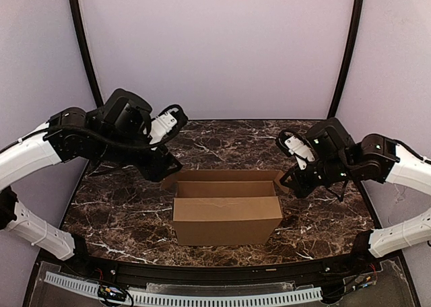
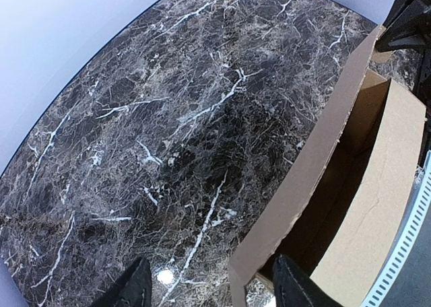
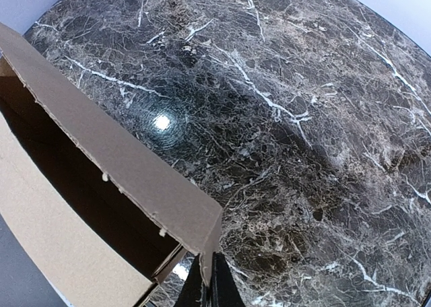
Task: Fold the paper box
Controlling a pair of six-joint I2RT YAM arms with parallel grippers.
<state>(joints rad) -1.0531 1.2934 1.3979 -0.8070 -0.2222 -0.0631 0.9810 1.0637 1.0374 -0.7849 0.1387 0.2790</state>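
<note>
Near edge: a white slotted strip [image 1: 202, 297] is running along the front of the table [image 1: 114, 206], beside the two arm bases.

Box: the box [image 1: 225, 219] is standing on the middle of the table, between the two arms, with its top open. Its long front wall is standing upright and facing the near edge. Its back wall is reaching a little past the body at both ends.

Left pincer: the left pincer [image 1: 168, 167] is hanging at the back left corner of the box, with its jaws standing well apart. In the wrist view one of the fingers [image 2: 138, 287] is showing over the bare table, outside the back wall, and the other is showing over the inside of the box. The corner edge of the wall is lying in the gap between them. This pincer is gripping nothing.

Right pincer: the right pincer [image 1: 291, 181] is hanging at the back right corner of the box, with its jaws pressed together. In the wrist view its tips are meeting the lower corner of the back wall; I cannot tell whether any cardboard is pinched between them.

Table: dark marble with white veins is showing all around the box, and a lamp is reflecting as a bright spot in both wrist views.
</note>
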